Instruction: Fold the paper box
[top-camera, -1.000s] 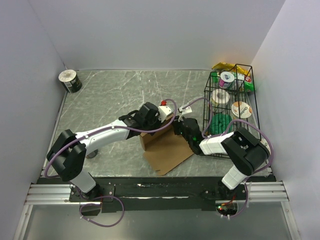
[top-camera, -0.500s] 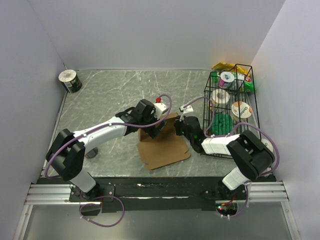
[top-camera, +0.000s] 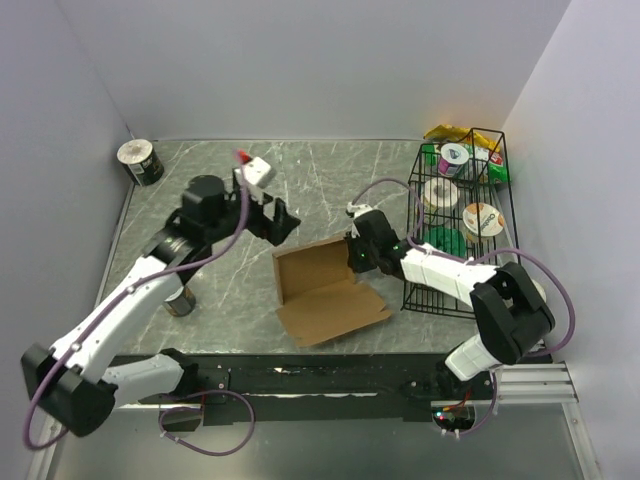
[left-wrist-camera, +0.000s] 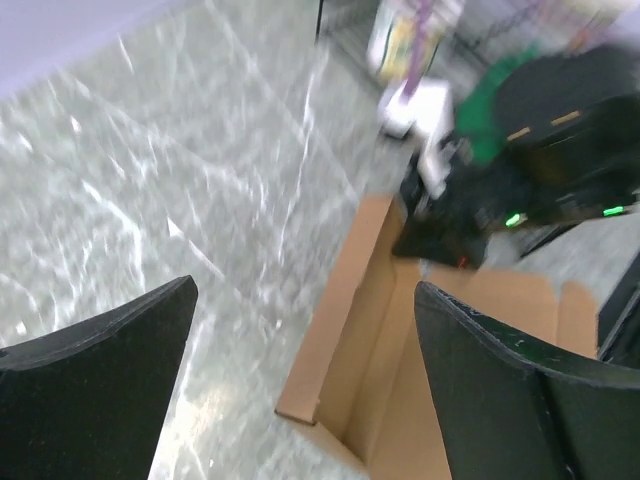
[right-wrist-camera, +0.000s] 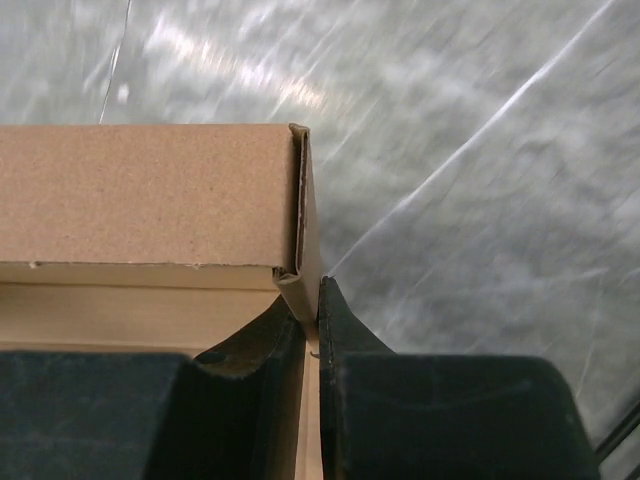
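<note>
Where the job stands, top view: the paper box (top-camera: 325, 290) lies half formed near the middle of the table (top-camera: 300, 170). Its far and left walls are raised, and a wide flap lies flat toward the arms' bases.
Left gripper, top view: the left gripper (top-camera: 284, 222) hangs above the table just left of the box's far corner. Its jaws are wide, hold nothing and are clear of the cardboard.
Right gripper, top view: the right gripper (top-camera: 353, 254) sits at the box's right end, closed narrow on that wall.
Count, top view: one box and two arms. One wire basket (top-camera: 508, 210) at the right holds about three round tubs (top-camera: 440, 192), something green and a yellow packet (top-camera: 448, 132). One tin (top-camera: 140, 162) stands in the far left corner.
Left wrist view: the fingers (left-wrist-camera: 95, 385) stand far apart with bare table between them. The paper box (left-wrist-camera: 375, 360) lies ahead, open side up, and the right gripper (left-wrist-camera: 455, 210) is a dark blur at its far end.
Right wrist view: the fingers (right-wrist-camera: 350, 345) pinch one thin upright cardboard edge at the corner of the paper box (right-wrist-camera: 140, 190). A doubled wall runs left from there, with grey table beyond.
Step in hand: judged to be standing up and locking the side walls. The right arm steadies one end and the left is free.
Next move: this likely calls for the left jaws to come down on an unfolded flap, turn it inward and press it home. The right pinch should soon open and let go.
</note>
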